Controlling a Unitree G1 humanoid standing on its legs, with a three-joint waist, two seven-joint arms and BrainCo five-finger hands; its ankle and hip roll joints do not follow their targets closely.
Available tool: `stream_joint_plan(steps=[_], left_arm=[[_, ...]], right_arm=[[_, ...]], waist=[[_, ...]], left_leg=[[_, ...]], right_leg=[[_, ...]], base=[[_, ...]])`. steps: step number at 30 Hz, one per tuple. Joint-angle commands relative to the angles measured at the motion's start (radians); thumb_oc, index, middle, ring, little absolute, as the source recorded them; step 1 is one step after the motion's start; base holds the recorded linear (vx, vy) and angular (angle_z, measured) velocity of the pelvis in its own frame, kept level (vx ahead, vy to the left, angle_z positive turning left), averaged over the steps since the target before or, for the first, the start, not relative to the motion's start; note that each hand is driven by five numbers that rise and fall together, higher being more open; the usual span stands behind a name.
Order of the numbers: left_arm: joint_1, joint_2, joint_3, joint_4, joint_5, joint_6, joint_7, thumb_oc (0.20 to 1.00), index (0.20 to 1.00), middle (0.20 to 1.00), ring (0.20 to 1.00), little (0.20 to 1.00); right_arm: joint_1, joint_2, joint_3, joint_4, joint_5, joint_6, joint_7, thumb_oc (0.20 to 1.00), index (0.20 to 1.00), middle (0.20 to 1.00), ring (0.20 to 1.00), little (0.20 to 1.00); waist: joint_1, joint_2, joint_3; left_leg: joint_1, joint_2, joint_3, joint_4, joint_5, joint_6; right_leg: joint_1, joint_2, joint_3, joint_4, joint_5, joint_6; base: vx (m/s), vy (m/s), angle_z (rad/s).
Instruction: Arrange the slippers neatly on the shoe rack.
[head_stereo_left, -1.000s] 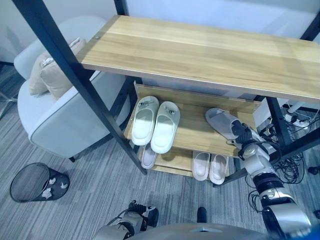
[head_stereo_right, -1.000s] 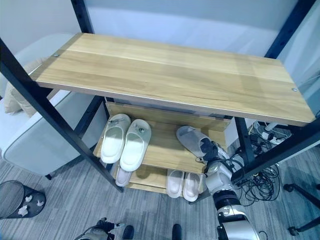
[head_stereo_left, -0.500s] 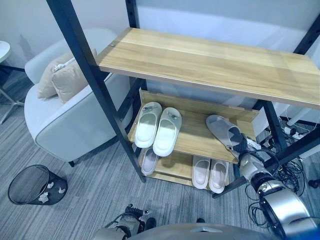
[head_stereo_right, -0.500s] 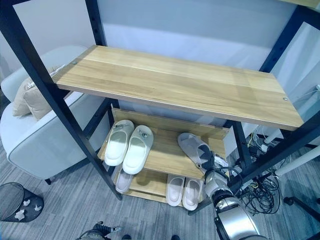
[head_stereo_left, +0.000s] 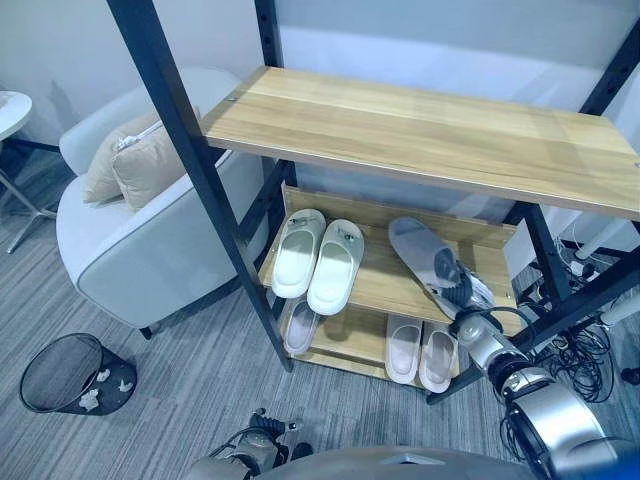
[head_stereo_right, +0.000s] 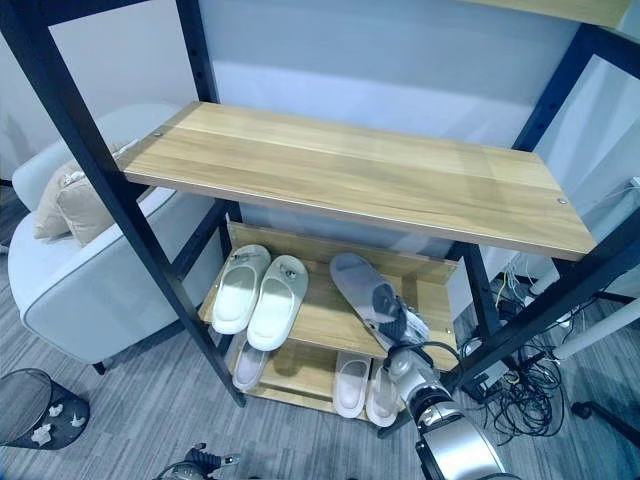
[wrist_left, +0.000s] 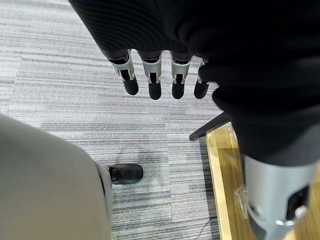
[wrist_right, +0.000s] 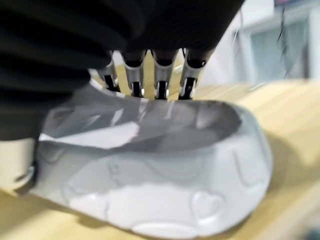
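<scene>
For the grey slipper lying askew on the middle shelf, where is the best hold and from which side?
Take the grey slipper at its heel end, from the rack's open front right. The heel points toward the robot, and the right hand already has its fingers curled over the strap there.

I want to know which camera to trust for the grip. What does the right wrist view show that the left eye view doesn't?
Right wrist view: the right hand's fingers hooked inside the grey slipper, its heel close above the shelf board.

Left eye view: the white pair alongside, another pair below, the armchair and bin.

Both: the grey slipper on the middle shelf.
</scene>
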Motion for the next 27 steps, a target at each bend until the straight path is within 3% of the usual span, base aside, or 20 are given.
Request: stream_joint_plan(steps=[1, 8, 11, 17, 21, 24, 25, 27], left_arm=[[0.014, -0.03, -0.025, 0.129, 0.034, -0.002, -0.015, 1.0, 1.0, 1.0, 1.0, 1.0], [0.036, -0.011, -0.017, 0.132, 0.049, 0.0, -0.018, 1.0, 1.0, 1.0, 1.0, 1.0], [0.041, -0.01, -0.016, 0.133, 0.042, -0.002, -0.015, 1.0, 1.0, 1.0, 1.0, 1.0], [0.067, -0.01, -0.014, 0.134, 0.052, -0.009, -0.017, 1.0, 1.0, 1.0, 1.0, 1.0], [0.099, -0.013, -0.032, 0.128, 0.068, -0.025, -0.013, 1.0, 1.0, 1.0, 1.0, 1.0], [0.11, -0.023, -0.043, 0.125, 0.077, -0.03, -0.001, 1.0, 1.0, 1.0, 1.0, 1.0], [0.111, -0.02, -0.046, 0.117, 0.08, -0.033, 0.003, 1.0, 1.0, 1.0, 1.0, 1.0], [0.113, -0.007, -0.044, 0.103, 0.083, -0.034, 0.017, 1.0, 1.0, 1.0, 1.0, 1.0]], right_arm=[[-0.044, 0.035, -0.001, -0.001, 0.055, -0.127, 0.043, 0.2, 0.2, 0.2, 0.2, 0.2], [0.036, 0.03, 0.006, -0.144, 0.079, -0.193, 0.08, 0.2, 0.2, 0.2, 0.2, 0.2], [0.134, 0.018, -0.007, -0.231, 0.055, -0.201, 0.02, 0.2, 0.2, 0.2, 0.2, 0.2], [0.355, -0.023, 0.016, -0.431, 0.069, -0.254, 0.074, 0.2, 0.2, 0.2, 0.2, 0.2], [0.468, -0.092, 0.025, -0.628, 0.063, -0.317, 0.064, 0.2, 0.2, 0.2, 0.2, 0.2], [0.519, -0.141, 0.031, -0.711, 0.04, -0.317, 0.054, 0.2, 0.2, 0.2, 0.2, 0.2], [0.55, -0.168, 0.034, -0.73, 0.018, -0.322, 0.035, 0.2, 0.2, 0.2, 0.2, 0.2], [0.614, -0.197, 0.021, -0.766, -0.001, -0.326, 0.021, 0.2, 0.2, 0.2, 0.2, 0.2]], waist=[[0.056, -0.027, 0.023], [0.049, -0.011, 0.004], [0.036, 0.004, -0.003], [0.007, 0.036, -0.008], [-0.009, 0.056, -0.002], [-0.015, 0.071, 0.014], [-0.02, 0.084, 0.031], [-0.033, 0.087, 0.044]], left_leg=[[-0.011, -0.035, 0.028, 0.006, 0.013, 0.06], [0.028, -0.024, 0.035, 0.006, 0.0, 0.063], [0.057, -0.017, 0.047, 0.006, -0.006, 0.065], [0.12, -0.013, 0.064, 0.006, -0.023, 0.077], [0.193, -0.042, 0.067, 0.009, -0.044, 0.107], [0.194, -0.072, 0.075, 0.033, -0.05, 0.123], [0.17, -0.077, 0.079, 0.087, -0.066, 0.129], [0.138, -0.077, 0.077, 0.154, -0.093, 0.133]], right_leg=[[0.053, -0.035, -0.039, 0.031, -0.037, 0.035], [0.072, -0.028, -0.03, 0.06, -0.055, 0.023], [0.08, -0.024, -0.023, 0.088, -0.07, 0.018], [0.113, -0.017, -0.013, 0.125, -0.106, 0.007], [0.14, -0.026, 0.013, 0.185, -0.142, 0.015], [0.113, -0.059, 0.032, 0.264, -0.133, 0.041], [0.08, -0.06, 0.043, 0.342, -0.178, 0.035], [0.032, 0.018, 0.088, 0.416, -0.223, -0.02]], base=[[0.01, -0.007, 0.05], [0.0, -0.004, 0.02], [-0.01, -0.016, -0.05], [0.01, -0.009, -0.11], [0.05, 0.069, -0.14], [-0.03, 0.095, -0.24], [-0.13, 0.086, -0.1], [-0.15, 0.014, -0.03]])
